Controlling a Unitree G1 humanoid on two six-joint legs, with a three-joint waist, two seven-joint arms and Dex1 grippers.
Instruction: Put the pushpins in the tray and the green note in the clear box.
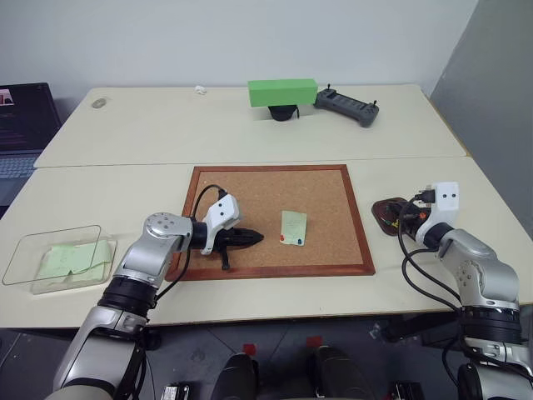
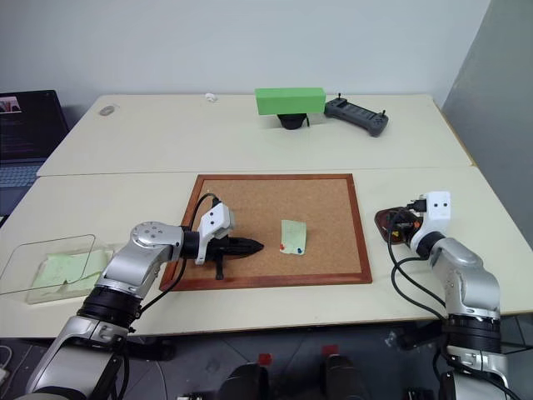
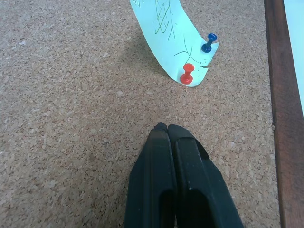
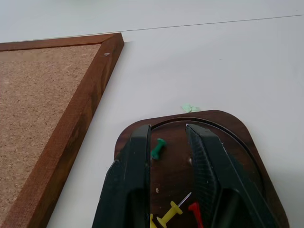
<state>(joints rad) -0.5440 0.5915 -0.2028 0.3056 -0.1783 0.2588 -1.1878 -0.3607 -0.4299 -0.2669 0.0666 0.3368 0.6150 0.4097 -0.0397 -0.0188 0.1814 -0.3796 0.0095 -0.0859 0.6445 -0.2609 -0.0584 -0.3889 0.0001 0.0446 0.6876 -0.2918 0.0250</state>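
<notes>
The small pale green paper note [image 1: 293, 227] lies on the big cork board with the brown wood frame [image 1: 275, 268], near the middle of the board, a bit toward its right edge. It stays there because a red pushpin [image 3: 187, 74] and a blue pushpin [image 3: 208, 43] pin down its near end, so the rest of the paper curls up. The left claw [image 3: 163, 128] hangs low over the cork just beside the note, not touching it. Its two black fingers are pressed tight together and hold nothing. The small dark brown tray [image 4: 237, 128] sits on the pale bench [image 1: 125, 125] just past the right edge of the board. The right claw [image 4: 168, 130] hangs right over this tray with its fingers a little way apart, gripping nothing. A green pushpin [image 4: 158, 148] lies loose in the tray between them, and a yellow pushpin [image 4: 172, 213] and another red pin [image 4: 195, 210] lie there too. So I think this claw is picking a pin up. The clear plastic box [image 1: 58, 258] waits near the left edge of the bench, with some pale green paper already in it.
</notes>
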